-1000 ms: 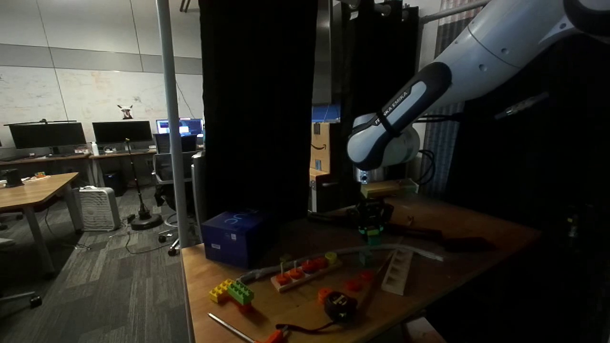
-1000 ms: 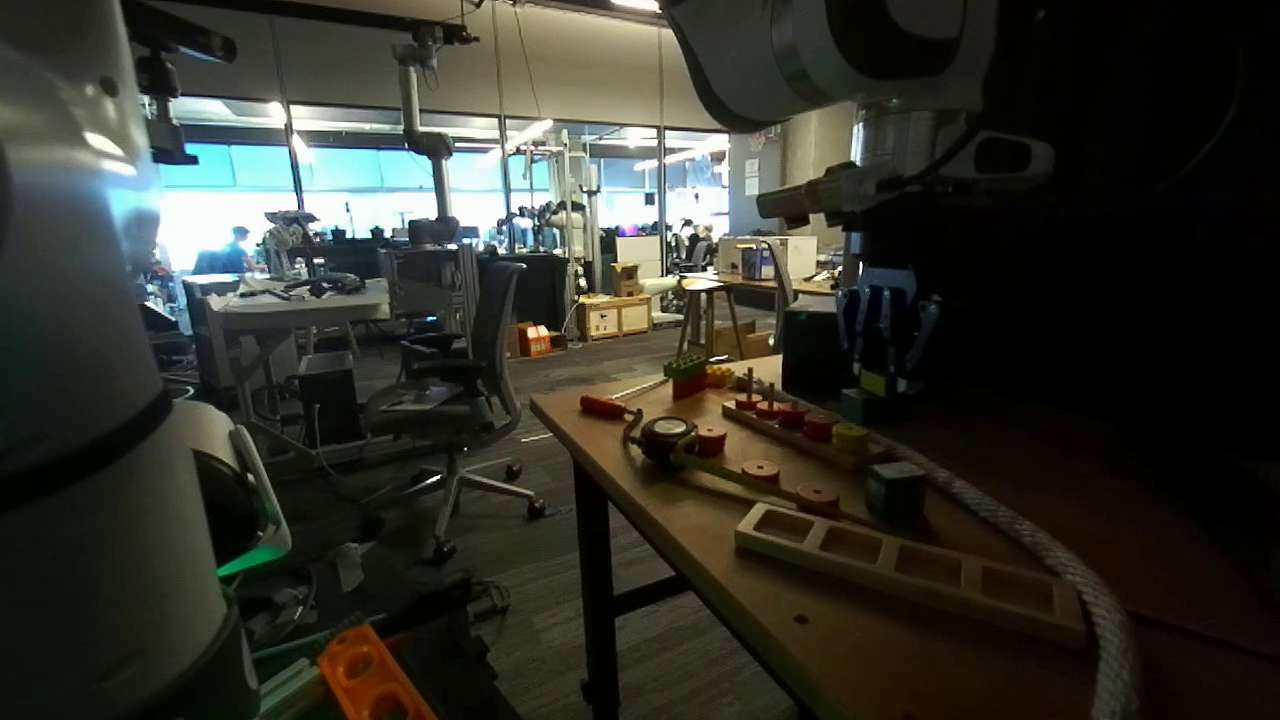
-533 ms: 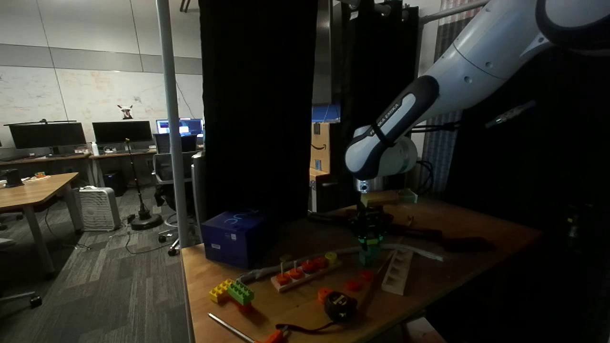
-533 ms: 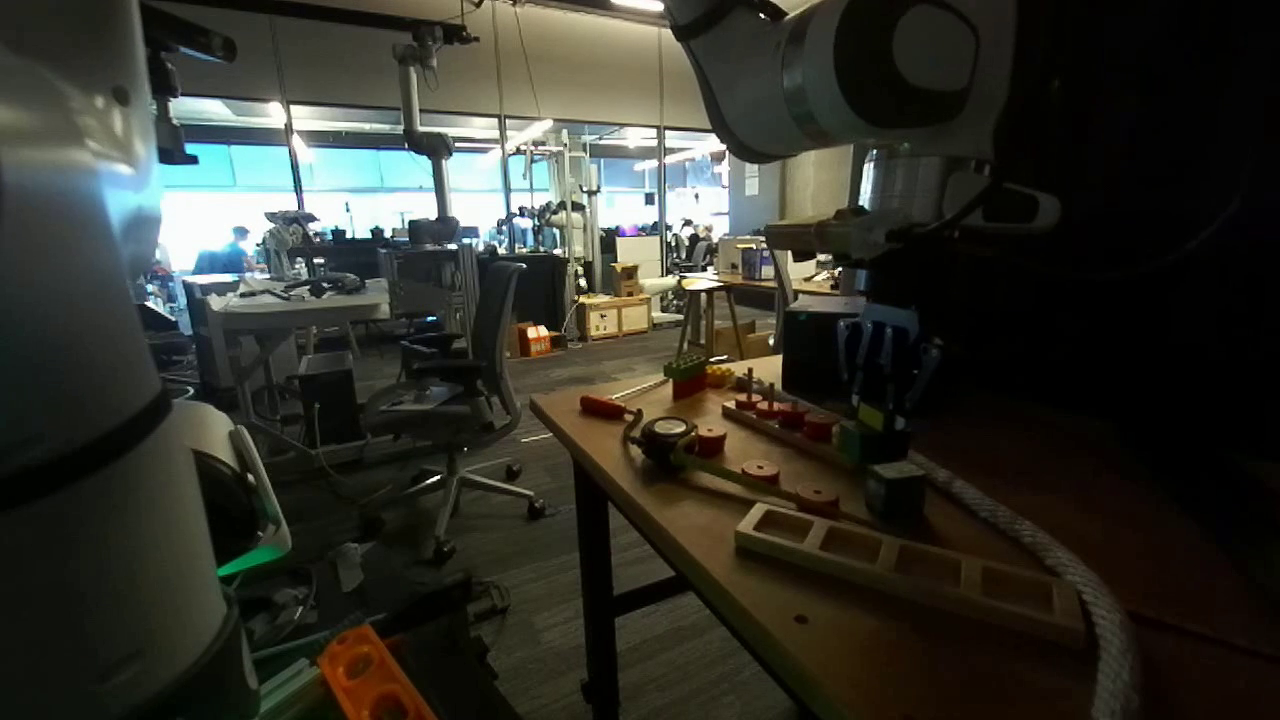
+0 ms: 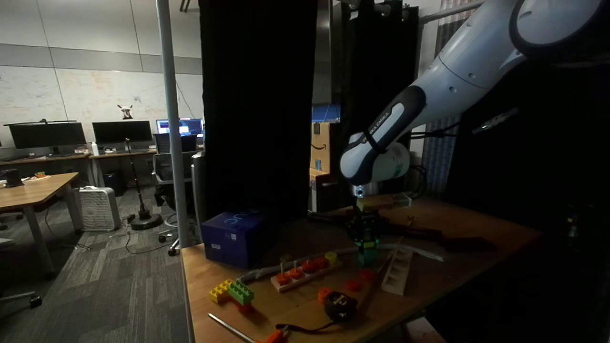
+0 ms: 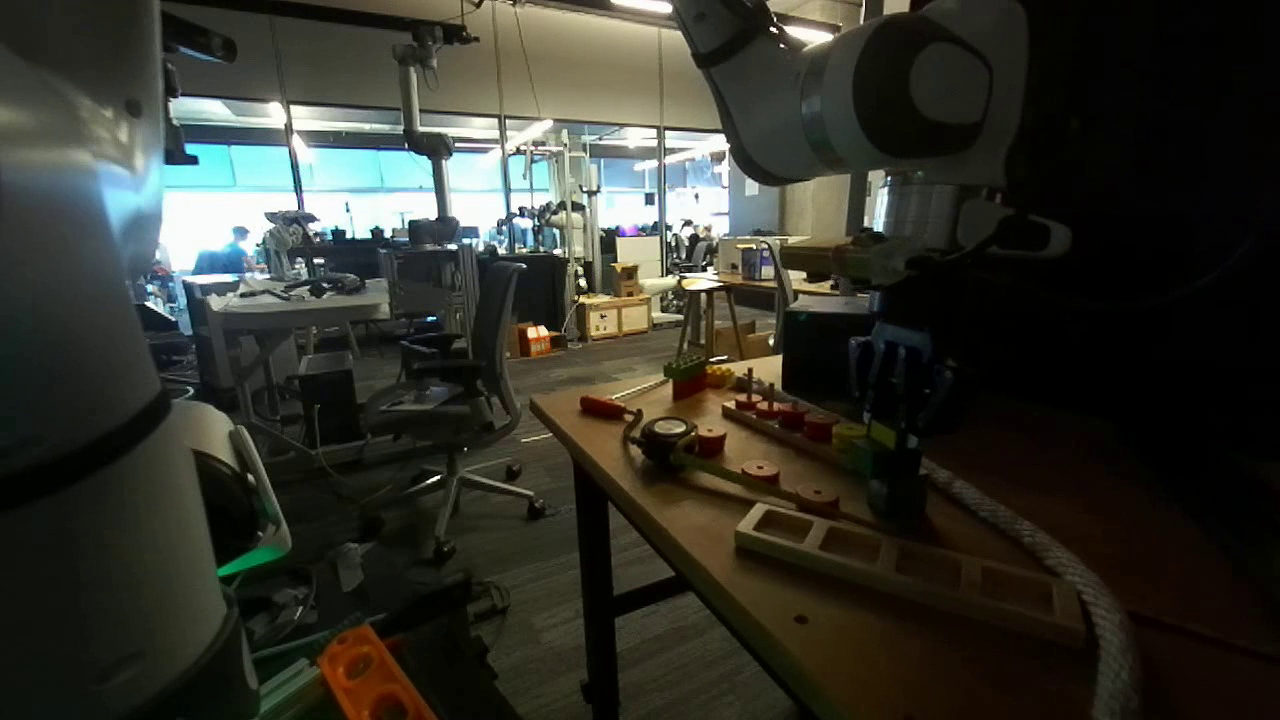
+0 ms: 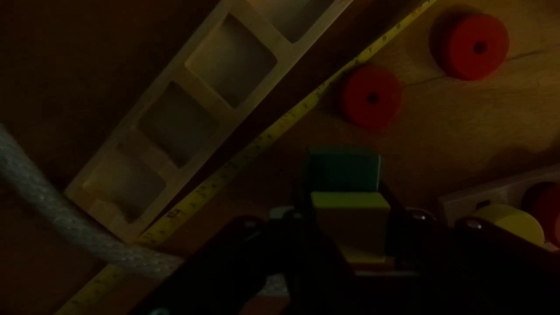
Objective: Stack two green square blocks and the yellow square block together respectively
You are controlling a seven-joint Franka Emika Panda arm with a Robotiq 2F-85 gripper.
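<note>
Wrist view and both exterior views show a brown wooden table (image 5: 281, 305), dimly lit, part of it sunk in shadow. Around it, in an exterior view, hang dark curtains (image 5: 259, 109); farther off are a whiteboard (image 5: 95, 95), monitors (image 5: 122, 132) and a silver hard-shell case (image 5: 96, 208) on grey carpet (image 5: 133, 286). In an exterior view an office chair (image 6: 495, 330) stands near the table, with bright windows (image 6: 340, 180) well beyond.

The wrist view makes out printed marks on the yellow measuring tape (image 7: 218, 177), which runs alongside the wooden tray (image 7: 203, 95). Both exterior views take in the screwdriver (image 6: 605, 406) and the black tape case (image 6: 668, 438), which lie outside the wrist picture. A blue box (image 5: 226, 240) shows its colour and pale markings in an exterior view.

The gripper (image 5: 369, 240) points downward, its jaws clamped on the yellow square block (image 7: 352, 229), a finger at either side. Below that block and the fingertips, in both exterior views, the green square blocks (image 5: 366, 258) merge into one dark shape; I cannot tell where one ends and the other begins, or whether they touch. In the wrist view, green shows just past the yellow block's edge, with two red discs (image 7: 372, 113) near.
</note>
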